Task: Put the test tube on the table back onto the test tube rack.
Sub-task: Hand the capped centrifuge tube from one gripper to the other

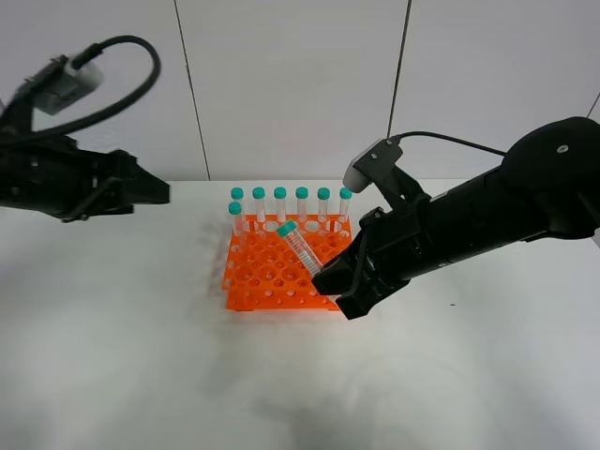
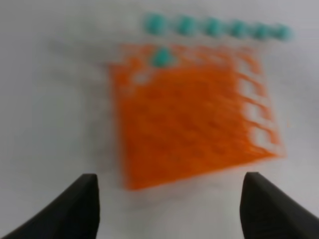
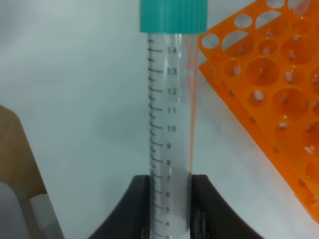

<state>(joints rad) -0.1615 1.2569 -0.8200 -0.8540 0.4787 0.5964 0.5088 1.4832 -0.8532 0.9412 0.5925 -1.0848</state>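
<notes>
Between right fingers [image 3: 130, 211], test tube [image 3: 172, 124], scale [image 3: 155, 110] legible

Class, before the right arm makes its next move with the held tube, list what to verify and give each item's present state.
1. Jaws of right gripper shut on test tube: ok.
2. Tube upright: not ok, tilted.
3. Free holes in test tube rack: ok, many.
4. Clearance: left gripper away from rack: ok, open, off to the side.
5. Tube's tip position: cannot tell, hidden by jaws.
</notes>
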